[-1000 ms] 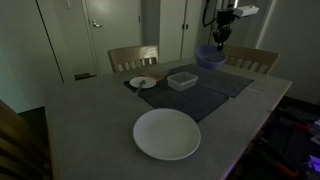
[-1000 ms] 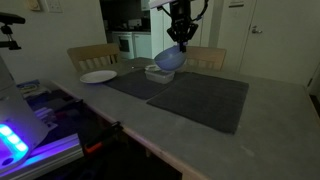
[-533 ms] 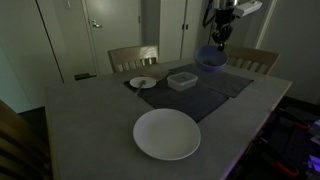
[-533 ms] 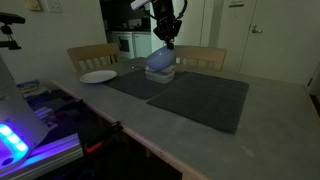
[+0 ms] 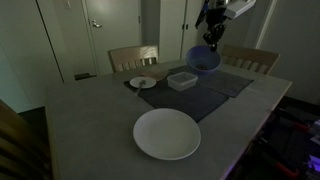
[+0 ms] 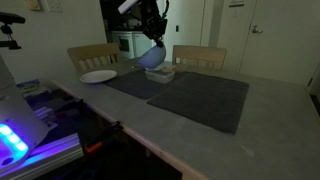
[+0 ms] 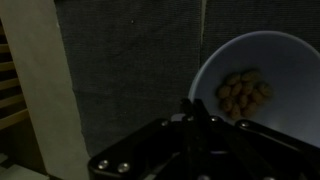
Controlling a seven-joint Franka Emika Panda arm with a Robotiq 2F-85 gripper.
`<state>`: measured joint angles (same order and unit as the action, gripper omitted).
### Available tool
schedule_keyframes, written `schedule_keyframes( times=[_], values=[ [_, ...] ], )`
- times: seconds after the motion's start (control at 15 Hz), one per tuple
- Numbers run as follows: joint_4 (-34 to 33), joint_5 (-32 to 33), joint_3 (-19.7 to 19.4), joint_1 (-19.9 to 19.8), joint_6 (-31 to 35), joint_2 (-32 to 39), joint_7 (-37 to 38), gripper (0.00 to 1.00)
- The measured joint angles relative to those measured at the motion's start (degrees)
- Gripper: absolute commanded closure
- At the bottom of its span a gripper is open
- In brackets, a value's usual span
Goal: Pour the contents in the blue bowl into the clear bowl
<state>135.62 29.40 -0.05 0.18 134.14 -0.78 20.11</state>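
Observation:
My gripper [image 5: 212, 37] is shut on the rim of the blue bowl [image 5: 204, 58] and holds it in the air, tilted. It also shows in an exterior view [image 6: 156, 56]. In the wrist view the blue bowl [image 7: 285, 70] holds a heap of small brown pieces [image 7: 244, 92], and my gripper [image 7: 199, 112] pinches its near rim. The clear bowl [image 5: 181, 80] sits on the dark mat [image 5: 200, 92], below and beside the blue bowl. In an exterior view the clear bowl [image 6: 161, 73] lies just under the blue bowl.
A large white plate [image 5: 167, 133] lies near the table's front. A small white saucer [image 5: 142, 82] sits at the mat's far corner. Two wooden chairs [image 5: 133, 56] stand behind the table. A white plate [image 6: 98, 76] shows on the table.
My gripper has carried the blue bowl sideways toward the clear bowl and kept it raised. The bowl is now nearly over the clear bowl.

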Motion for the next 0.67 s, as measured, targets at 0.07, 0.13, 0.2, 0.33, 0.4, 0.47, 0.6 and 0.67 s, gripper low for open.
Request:
schedule_keyframes(
  times=[0.07,0.13,0.2,0.33,0.4,0.47,0.6,0.67],
  values=[
    [-0.3,0.7,0.2,0.2,0.0,0.3,0.8,0.99],
    [-0.7,1.2,0.4,0.4,0.0,0.6,1.5,0.99],
    [-1.3,1.7,0.5,0.4,0.1,1.2,2.1,0.99],
    [-3.0,2.1,0.5,0.7,0.3,2.7,2.6,0.99],
    [-4.0,2.3,0.5,0.8,0.3,3.6,2.8,0.99],
    [-5.0,2.4,0.5,0.9,0.4,4.6,3.0,0.99],
    [-7.0,3.3,0.5,1.2,0.8,6.5,3.8,0.99],
    [-7.8,4.3,0.5,1.4,0.9,7.4,4.7,0.99]
  ],
)
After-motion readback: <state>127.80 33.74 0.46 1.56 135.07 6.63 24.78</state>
